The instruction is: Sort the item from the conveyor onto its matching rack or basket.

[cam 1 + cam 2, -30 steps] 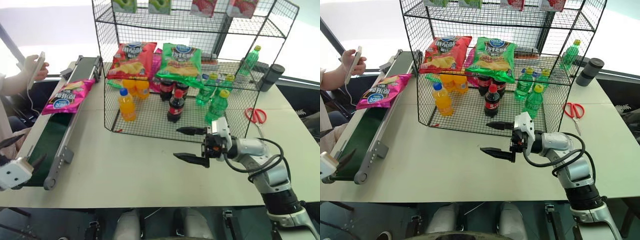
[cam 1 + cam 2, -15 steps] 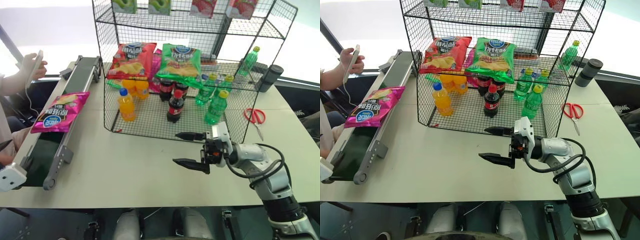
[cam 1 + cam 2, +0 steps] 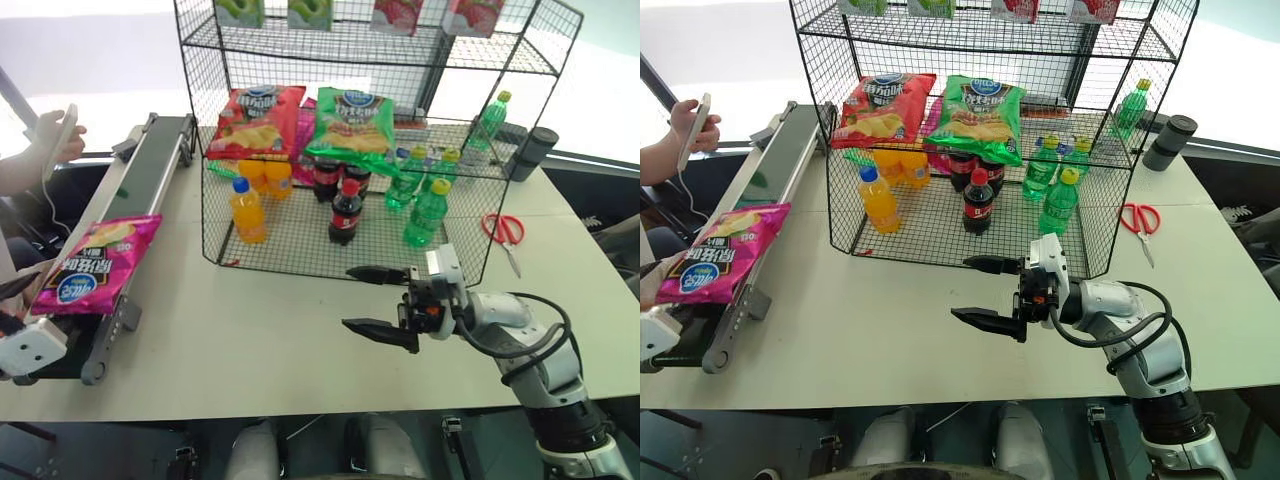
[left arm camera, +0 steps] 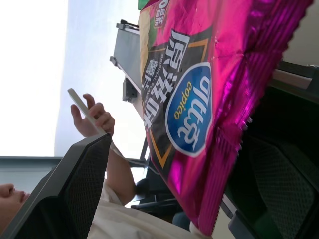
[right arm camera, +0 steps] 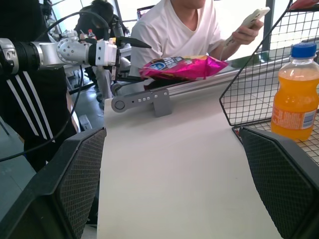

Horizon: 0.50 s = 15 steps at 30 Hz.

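The pink chip bag [image 3: 715, 265] lies on the conveyor's [image 3: 770, 175] near end; the right hand [image 3: 975, 290] hovers open.

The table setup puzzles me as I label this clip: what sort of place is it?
Probably a robot test bench staged as a shop sorting station: a small conveyor carries a pink chip bag, beside a wire rack stocked with snacks and bottles.

We see glossy crinkled foil on the magenta chip bag [image 3: 85, 280], sheen on its blue logo. Conveyor [image 3: 140, 180]: matt dark belt, dull grey metal rails. Rack [image 3: 350, 150]: thin black wire mesh, painted look. Red chip bag [image 3: 250, 120] and green chip bag [image 3: 348, 125] shiny film. Bottles [image 3: 247, 210] clear glossy plastic. Table [image 3: 250, 330] smooth matt off-white. Right gripper [image 3: 378, 300] fingers matt black plastic, textured pads [image 5: 75, 179] in the wrist view. Scissors [image 3: 503, 232] red plastic handles.
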Tool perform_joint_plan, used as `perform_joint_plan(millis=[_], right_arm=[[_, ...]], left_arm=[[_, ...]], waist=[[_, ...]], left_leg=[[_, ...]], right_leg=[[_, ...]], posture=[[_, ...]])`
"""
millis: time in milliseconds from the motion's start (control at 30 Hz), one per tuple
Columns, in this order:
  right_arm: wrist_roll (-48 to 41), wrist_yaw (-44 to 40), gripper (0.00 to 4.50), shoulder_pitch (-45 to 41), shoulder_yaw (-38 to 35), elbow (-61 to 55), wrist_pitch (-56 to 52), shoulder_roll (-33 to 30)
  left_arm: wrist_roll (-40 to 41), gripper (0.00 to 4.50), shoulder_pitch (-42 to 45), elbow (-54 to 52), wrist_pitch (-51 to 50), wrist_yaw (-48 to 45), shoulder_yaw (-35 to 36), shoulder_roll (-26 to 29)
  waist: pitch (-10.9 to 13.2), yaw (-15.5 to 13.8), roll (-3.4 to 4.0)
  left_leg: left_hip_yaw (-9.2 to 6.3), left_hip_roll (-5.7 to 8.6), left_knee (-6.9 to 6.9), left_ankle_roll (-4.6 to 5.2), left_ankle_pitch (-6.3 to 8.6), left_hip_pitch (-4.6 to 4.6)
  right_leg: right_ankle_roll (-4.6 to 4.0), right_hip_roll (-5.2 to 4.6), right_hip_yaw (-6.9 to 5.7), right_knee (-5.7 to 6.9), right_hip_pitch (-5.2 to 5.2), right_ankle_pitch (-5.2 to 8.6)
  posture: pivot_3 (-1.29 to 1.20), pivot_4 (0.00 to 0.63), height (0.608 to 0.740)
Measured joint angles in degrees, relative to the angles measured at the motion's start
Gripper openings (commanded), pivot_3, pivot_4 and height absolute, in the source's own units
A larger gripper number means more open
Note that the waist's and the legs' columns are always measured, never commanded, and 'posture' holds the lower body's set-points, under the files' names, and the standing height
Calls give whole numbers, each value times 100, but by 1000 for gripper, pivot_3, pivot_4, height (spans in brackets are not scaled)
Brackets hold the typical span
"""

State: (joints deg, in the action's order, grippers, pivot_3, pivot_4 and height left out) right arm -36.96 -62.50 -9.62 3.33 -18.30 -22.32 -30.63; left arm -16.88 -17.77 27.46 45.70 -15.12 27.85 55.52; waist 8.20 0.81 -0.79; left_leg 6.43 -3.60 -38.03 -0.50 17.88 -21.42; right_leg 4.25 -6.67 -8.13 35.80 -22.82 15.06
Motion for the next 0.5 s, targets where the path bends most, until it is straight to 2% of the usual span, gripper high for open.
perform_joint_plan(millis=[100,167,233,433,467,500], right_arm=[[73,13,4447,-17,-4,3,66,-7],[139,17,4500,-24,-4,6,138,-10],[204,25,4500,-34,-4,33,164,-10],[375,80,4500,-155,-5,209,314,-9],[412,83,4500,-158,-5,218,336,-9],[430,86,4500,-157,-5,236,365,-9]], left_arm=[[-9,4500,38,75,7,50,-78,0],[7,3989,87,87,18,53,-192,0],[26,3237,129,96,-6,37,-246,-1],[253,314,295,160,-22,-40,-296,7],[253,54,301,161,-18,-55,-320,8],[262,54,317,166,-18,-67,-363,8]], waist=[[0,-4,0],[0,-6,0],[-2,-6,-3],[-2,-5,-4],[-3,-2,-5],[-2,-3,-4]], left_leg=[[4,0,0,0,0,-1],[6,1,0,0,0,0],[6,1,0,0,0,0],[9,1,0,0,0,0],[12,1,0,0,0,0],[18,1,0,0,0,-1]], right_leg=[[0,-1,0,2,-3,0],[0,-3,0,2,-3,0],[0,-3,0,3,-4,0],[0,-3,0,8,-2,0],[0,-3,0,11,3,0],[0,-3,0,15,6,0]], posture=[[0,150,738],[0,150,738],[0,150,738],[0,150,738],[0,150,738],[0,150,738]])
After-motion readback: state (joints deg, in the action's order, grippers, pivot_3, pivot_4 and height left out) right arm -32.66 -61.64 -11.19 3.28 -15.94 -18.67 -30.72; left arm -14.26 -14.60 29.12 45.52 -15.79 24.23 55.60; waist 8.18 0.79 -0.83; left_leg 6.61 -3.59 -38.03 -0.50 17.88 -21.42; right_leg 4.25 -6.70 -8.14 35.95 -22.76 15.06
